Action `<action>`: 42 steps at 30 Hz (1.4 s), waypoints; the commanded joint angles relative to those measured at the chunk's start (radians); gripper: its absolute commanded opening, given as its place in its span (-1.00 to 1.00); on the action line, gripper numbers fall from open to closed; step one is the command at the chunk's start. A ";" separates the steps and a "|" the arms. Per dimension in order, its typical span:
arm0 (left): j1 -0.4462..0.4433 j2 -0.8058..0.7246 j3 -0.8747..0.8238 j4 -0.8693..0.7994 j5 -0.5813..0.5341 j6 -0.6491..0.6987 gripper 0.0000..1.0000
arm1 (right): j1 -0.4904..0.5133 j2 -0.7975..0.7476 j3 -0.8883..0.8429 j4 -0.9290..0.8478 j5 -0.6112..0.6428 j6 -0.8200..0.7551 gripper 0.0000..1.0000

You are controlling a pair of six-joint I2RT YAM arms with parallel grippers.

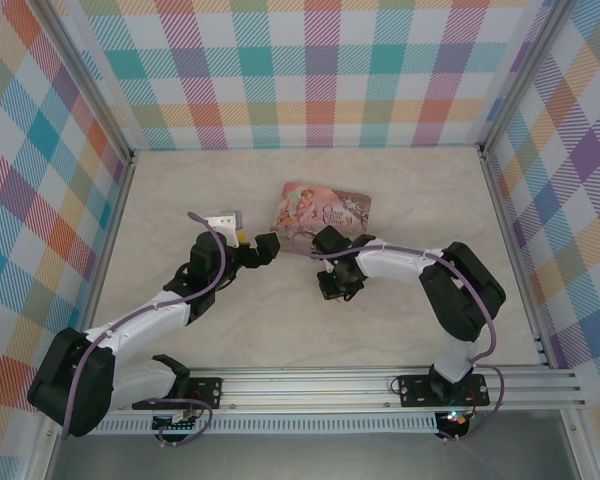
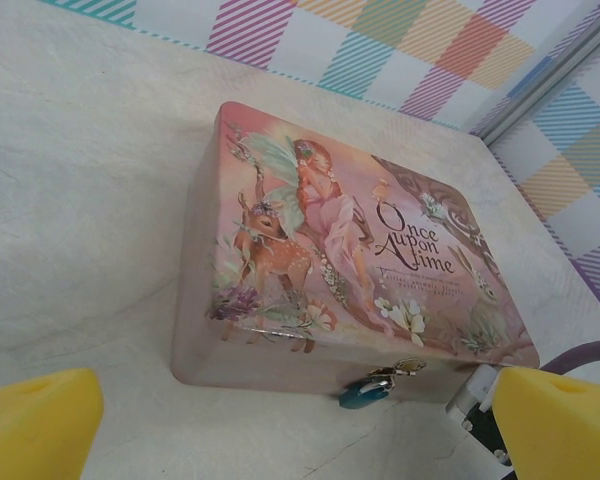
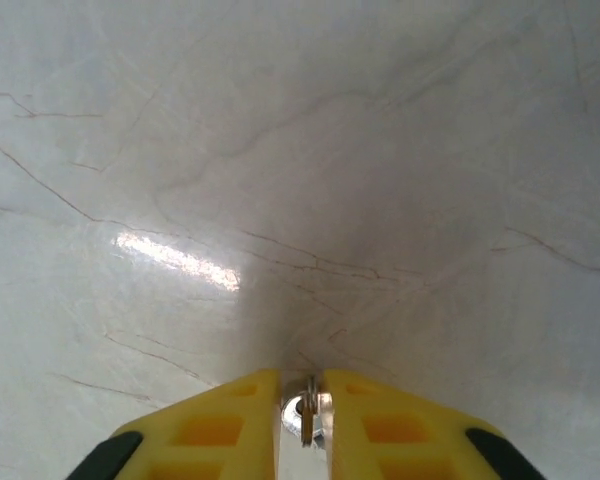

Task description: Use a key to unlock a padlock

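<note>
**Key nipped, padlock waiting**

Right fingers [image 3: 220, 430] almost closed, pinching the key [image 3: 302, 418] on edge just above the bare table [image 3: 280, 150], probably ready to carry to the lock. Left fingers [image 2: 40, 425] spread wide and empty, facing the tin [image 2: 360, 250], perhaps to steady it. Padlock [image 2: 365, 390] hanging at the tin's front clasp, apparently not yet unlocked.

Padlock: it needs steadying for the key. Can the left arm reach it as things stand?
Probably yes: the open left gripper faces the padlock hanging on the tin, nothing between them.
</note>
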 commanded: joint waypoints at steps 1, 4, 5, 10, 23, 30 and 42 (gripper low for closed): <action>-0.012 -0.024 -0.010 -0.005 0.005 0.007 1.00 | 0.005 0.008 0.020 -0.019 0.025 -0.016 -0.85; -0.012 -0.031 -0.013 0.016 0.044 0.029 1.00 | 0.001 -0.055 0.029 -0.037 0.034 -0.009 -0.98; -0.012 -0.037 -0.015 0.033 0.070 0.042 1.00 | -0.004 -0.087 0.030 -0.031 0.025 0.002 -0.99; -0.039 -0.064 -0.011 0.116 0.190 0.132 0.98 | -0.077 -0.279 0.004 0.096 -0.135 0.177 -0.99; -0.211 0.110 0.146 0.281 0.318 0.363 0.65 | -0.159 -0.550 -0.086 0.657 -0.215 0.721 -0.95; -0.225 0.228 0.232 0.326 0.254 0.347 0.40 | -0.159 -0.595 -0.094 0.637 -0.221 0.721 -0.95; -0.228 0.272 0.278 0.354 0.266 0.330 0.19 | -0.159 -0.607 -0.127 0.613 -0.228 0.722 -0.95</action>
